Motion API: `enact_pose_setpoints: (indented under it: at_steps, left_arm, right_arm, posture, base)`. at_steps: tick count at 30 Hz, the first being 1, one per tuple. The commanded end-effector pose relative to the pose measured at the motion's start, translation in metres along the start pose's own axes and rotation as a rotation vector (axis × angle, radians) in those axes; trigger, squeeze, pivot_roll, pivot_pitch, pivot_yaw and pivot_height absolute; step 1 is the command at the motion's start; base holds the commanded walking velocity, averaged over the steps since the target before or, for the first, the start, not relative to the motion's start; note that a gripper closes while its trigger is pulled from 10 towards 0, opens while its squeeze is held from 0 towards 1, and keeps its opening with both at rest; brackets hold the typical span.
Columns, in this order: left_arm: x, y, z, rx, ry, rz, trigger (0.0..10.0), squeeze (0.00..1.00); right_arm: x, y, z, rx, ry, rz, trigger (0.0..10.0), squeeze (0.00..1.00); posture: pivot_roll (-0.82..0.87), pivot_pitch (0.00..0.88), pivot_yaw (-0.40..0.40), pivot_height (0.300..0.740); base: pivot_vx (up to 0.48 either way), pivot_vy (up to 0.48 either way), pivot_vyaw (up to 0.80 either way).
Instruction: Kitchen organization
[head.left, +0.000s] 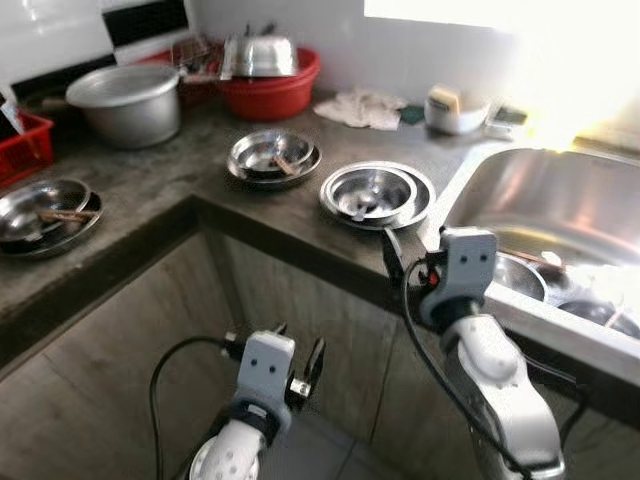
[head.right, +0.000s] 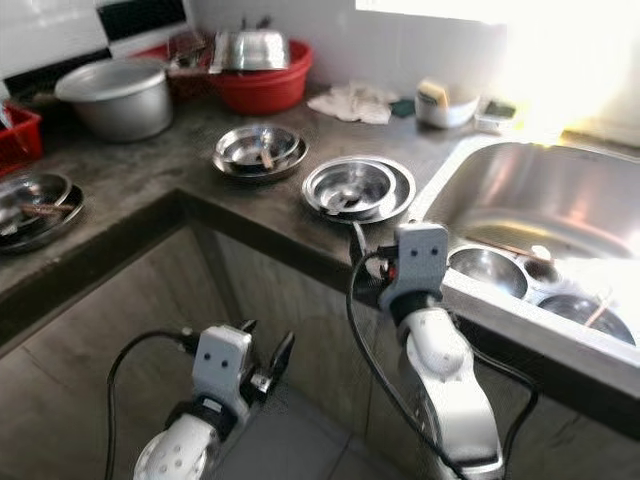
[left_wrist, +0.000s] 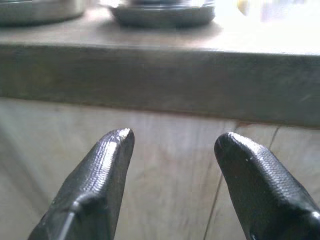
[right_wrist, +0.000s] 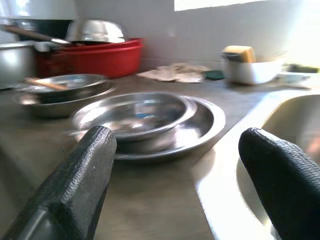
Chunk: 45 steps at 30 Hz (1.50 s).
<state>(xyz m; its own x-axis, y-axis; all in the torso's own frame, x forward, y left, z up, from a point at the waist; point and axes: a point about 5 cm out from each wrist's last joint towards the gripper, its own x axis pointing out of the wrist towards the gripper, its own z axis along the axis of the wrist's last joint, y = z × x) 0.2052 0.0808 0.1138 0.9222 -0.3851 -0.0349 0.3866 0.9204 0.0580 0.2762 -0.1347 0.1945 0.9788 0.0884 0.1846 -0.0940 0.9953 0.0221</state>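
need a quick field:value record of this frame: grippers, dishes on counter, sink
left gripper: open, low in front of the cabinet, below the counter edge
right gripper: open, at counter edge, facing nearest bowl-on-plate stack
middle stack: steel bowl on plate, utensil inside
left stack: steel dishes, utensil inside
back of counter: steel pot, red basin holding a steel bowl
sink: steel bowls inside

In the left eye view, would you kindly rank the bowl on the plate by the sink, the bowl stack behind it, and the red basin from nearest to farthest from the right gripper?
From the open right gripper at the counter edge:
1. Bowl on plate, just beyond, beside the sink.
2. Bowl stack, farther back, leftward.
3. Red basin, against the back wall.
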Motion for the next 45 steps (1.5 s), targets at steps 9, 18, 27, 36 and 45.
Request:
enact_pose_setpoints:
  at_steps: [9,18,27,36,45]
  left_arm:
    - [-0.002,0.006,-0.003,0.004,0.021,0.024,10.0,0.00]
    - [-0.002,0.002,0.002,-0.003,0.009,0.016,10.0,0.00]
    - [-0.006,-0.003,0.006,-0.008,-0.004,0.004,10.0,0.00]
    - [-0.008,-0.006,0.007,-0.011,-0.004,-0.001,10.0,0.00]
    - [-0.012,-0.009,0.022,0.003,-0.121,-0.019,10.0,0.00]
  right_arm:
    - [0.012,0.010,0.014,-0.003,-0.079,0.102,10.0,0.00]
    - [0.046,0.021,0.005,-0.180,-0.063,0.359,10.0,1.00]
    - [0.071,0.029,-0.003,-0.292,-0.067,0.429,10.0,0.00]
    - [0.084,0.024,-0.008,-0.405,-0.071,0.401,10.0,0.00]
    - [0.091,0.020,-0.011,-0.441,-0.087,0.387,10.0,0.00]
  posture:
    - [0.02,0.061,0.012,0.740]
    - [0.03,0.097,-0.005,0.740]
    - [0.05,0.121,-0.018,0.740]
    - [0.05,0.135,-0.024,0.740]
    - [0.05,0.133,-0.027,0.740]
  base:
    - [0.000,0.000,0.00]
    - [0.000,0.000,0.00]
    - [0.000,0.000,0.00]
    - [0.000,0.000,0.00]
    - [0.000,0.000,0.00]
